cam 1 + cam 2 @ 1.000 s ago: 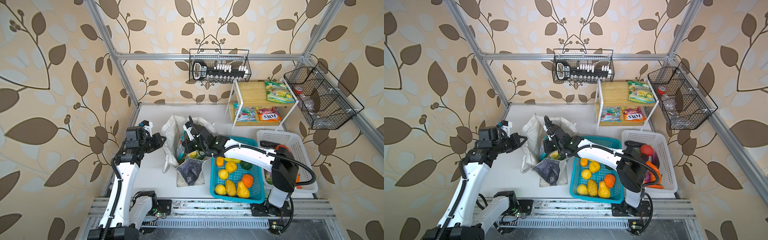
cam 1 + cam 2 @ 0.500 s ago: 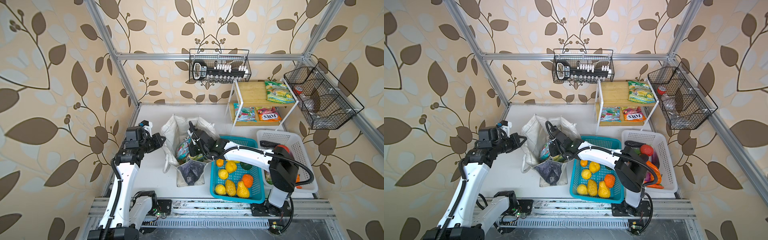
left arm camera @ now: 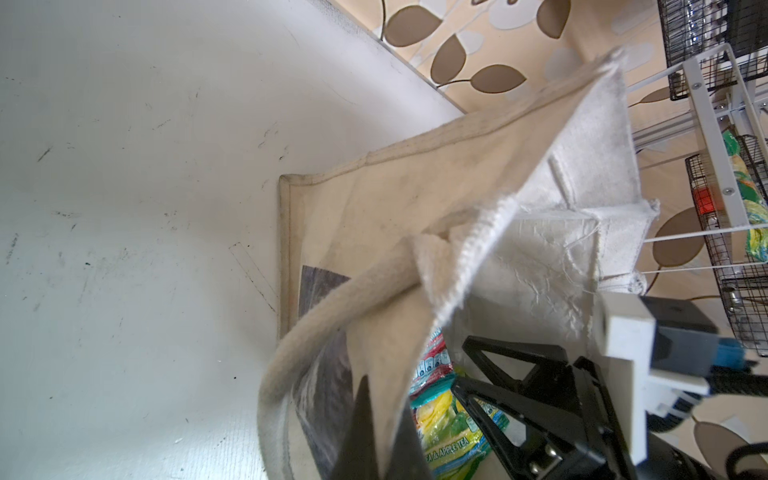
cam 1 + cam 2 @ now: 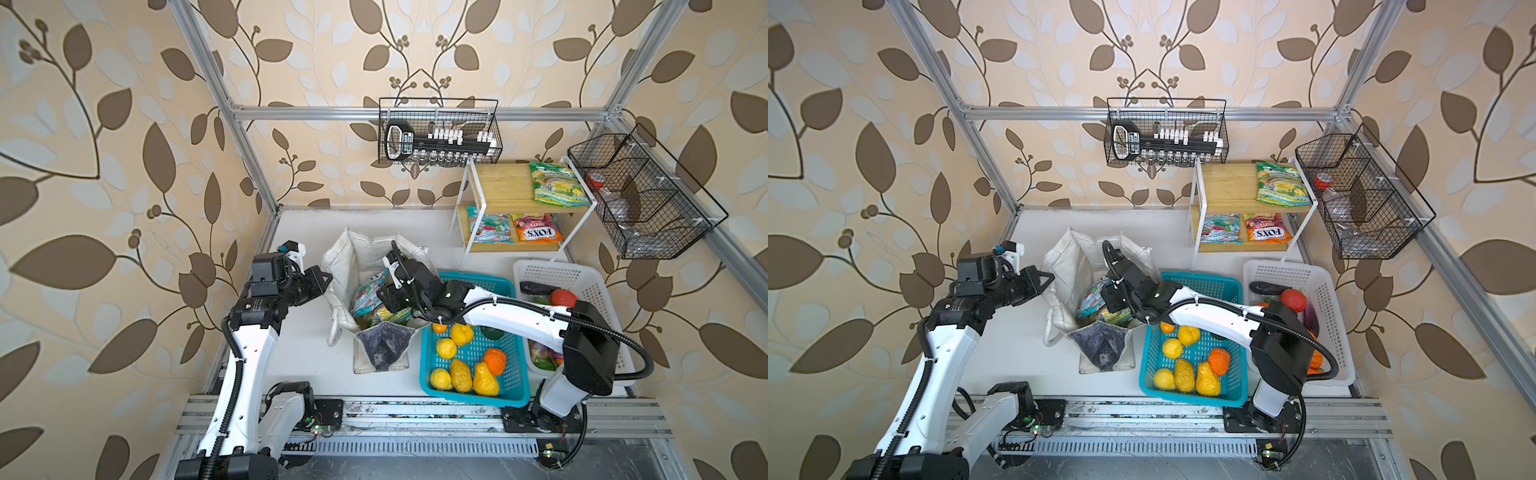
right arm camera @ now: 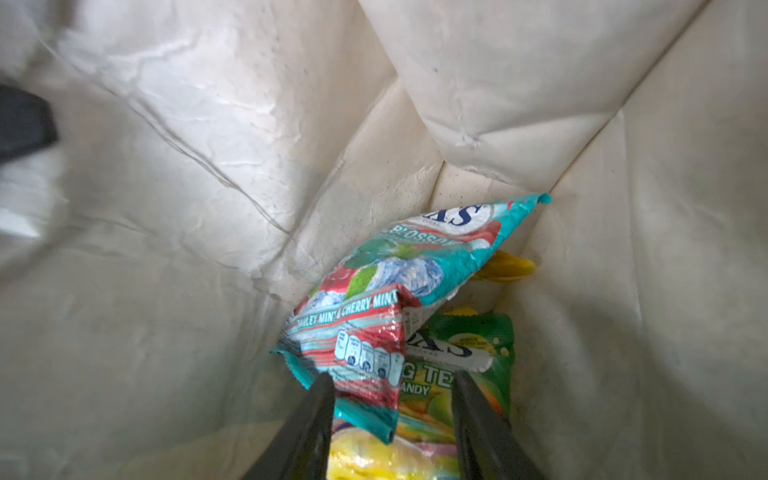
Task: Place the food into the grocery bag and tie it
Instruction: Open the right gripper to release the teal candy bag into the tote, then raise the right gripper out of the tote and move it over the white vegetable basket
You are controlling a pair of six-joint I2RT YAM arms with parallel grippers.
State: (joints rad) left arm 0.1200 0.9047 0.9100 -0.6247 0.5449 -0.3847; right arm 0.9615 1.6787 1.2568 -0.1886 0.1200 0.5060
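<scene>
Counting in both top views gives one grocery bag (image 4: 353, 257), two plastic baskets, two wire baskets and one two-tier shelf (image 4: 498, 183). The teal basket (image 4: 473, 400) shows five yellow fruits (image 4: 446, 348) and two orange fruits (image 4: 495, 361). The white basket (image 4: 557, 272) holds a dark eggplant (image 4: 536, 286), a red fruit (image 4: 563, 298) and more, partly hidden by the right arm (image 4: 515, 316). Three snack packets (image 4: 559, 189) lie on the shelf, one above and two below.

The bag stands open on the white table (image 4: 307, 353), between the left arm (image 4: 249, 345) and the teal basket. It is creased off-white cloth with a thick rope handle (image 3: 332, 309) and a dark grey print (image 4: 380, 345) on its near side. Two packets lie inside it, a blue-red packet (image 5: 395, 282) over a green-yellow packet (image 5: 465, 353), with something yellow behind them.

The right gripper (image 5: 392, 376) is down in the bag with its jaws apart, gripping nothing. The left gripper (image 4: 325, 277) is clamped on the bag's rim.
</scene>
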